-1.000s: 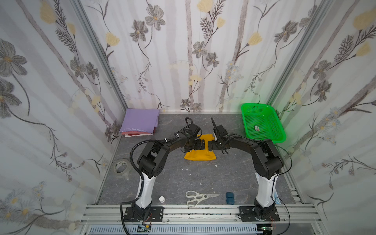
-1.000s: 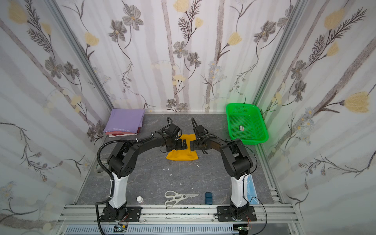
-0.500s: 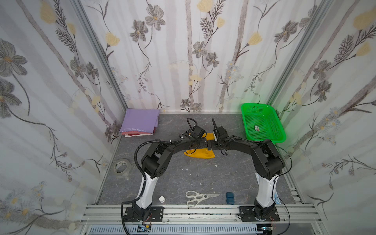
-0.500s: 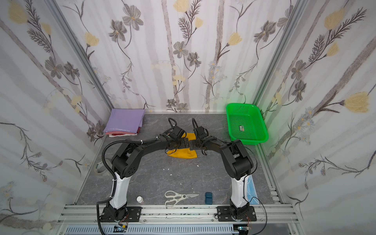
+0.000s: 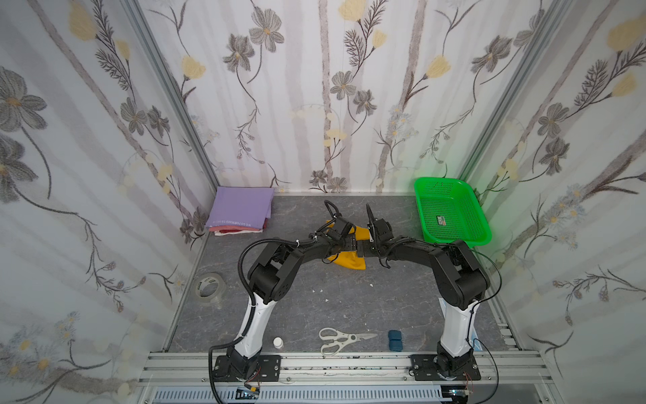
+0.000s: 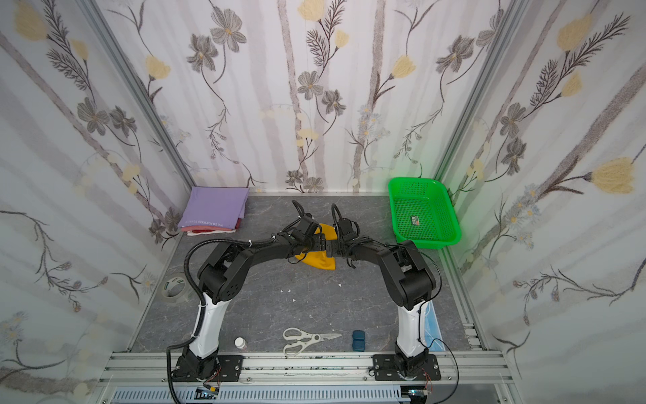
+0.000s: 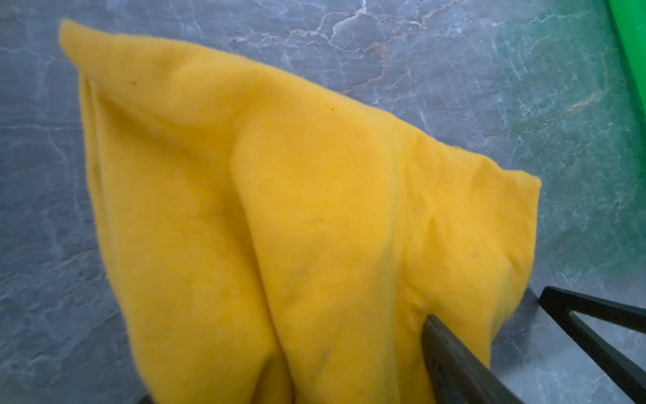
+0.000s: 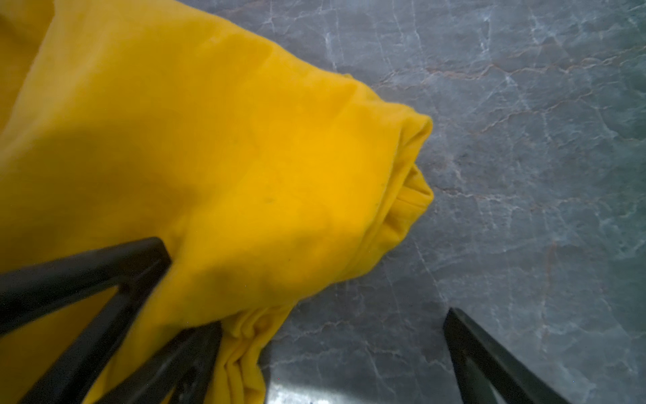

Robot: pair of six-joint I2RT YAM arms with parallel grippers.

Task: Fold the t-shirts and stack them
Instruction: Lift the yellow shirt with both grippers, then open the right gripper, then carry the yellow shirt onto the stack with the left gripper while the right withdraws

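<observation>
At the far left of both top views a tape roll [image 5: 209,286] lies on the grey surface [image 5: 332,300]. In the back left corner sits a folded pile: a lavender t-shirt [image 5: 243,208] on top, white lettering along its near edge, with a red t-shirt [image 5: 241,229] showing under it. Neither wrist view shows that pile. Along the front edge lie a white cap [image 5: 278,342] and scissors [image 5: 337,340].

My left end effector [image 5: 344,245] reaches to the middle, low over the yellow t-shirt [image 5: 349,262]. The shirt lies bunched mid-surface between my arms, well apart from the pile. The top views hide my fingertips. The left wrist view shows the cloth [image 7: 279,210] rising in a tented fold and filling the gap, with one black finger [image 7: 454,363] against its side. The jaws stand fairly wide about it, but I cannot tell whether they pinch it.

My right end effector [image 5: 367,246] meets the left almost tip to tip. Only the right wrist view shows its state. The jaws are spread wide, one finger [image 8: 195,356] at the cloth's rolled edge [image 8: 209,157] and the other finger [image 8: 482,356] over bare surface, gripping nothing.

A small blue block [image 5: 395,340] lies at the front. The green basket [image 5: 454,239] fills the back right corner, and its rim [image 7: 629,42] edges into the left wrist view only. A light-blue face mask [image 6: 433,325] beside my right base shows plainly in a top view.
</observation>
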